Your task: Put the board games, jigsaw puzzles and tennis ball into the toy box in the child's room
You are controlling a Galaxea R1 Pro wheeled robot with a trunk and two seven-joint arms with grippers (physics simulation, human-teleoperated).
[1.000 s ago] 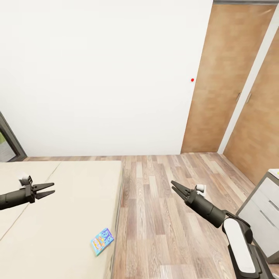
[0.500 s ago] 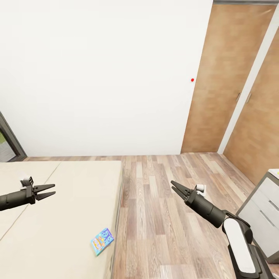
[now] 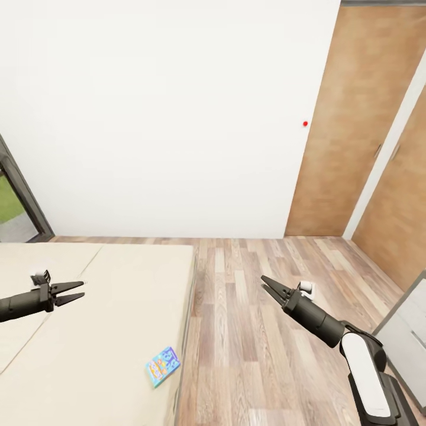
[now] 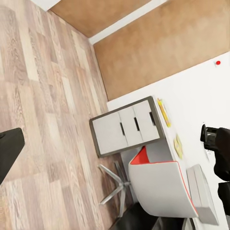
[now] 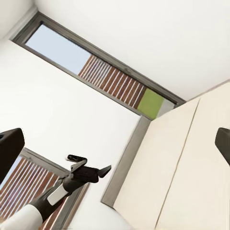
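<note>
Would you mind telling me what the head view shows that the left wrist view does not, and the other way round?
Head view alone: the small blue board game lying near the bed edge, with the left gripper open above the mattress. Left wrist view alone: a white chair with a red lining tucked at the table. Both share the wood-plank floor, the table's drawers, the right gripper and the wooden doors.

The head camera turns toward nine o'clock and the whole scene slides toward three o'clock. The small blue board game (image 3: 163,366) on the bed (image 3: 100,331) sits a little further right and very slightly higher in view. More of the window (image 3: 15,204) shows at nine o'clock, while the counter (image 3: 408,331) at four o'clock slips toward the frame edge.
</note>
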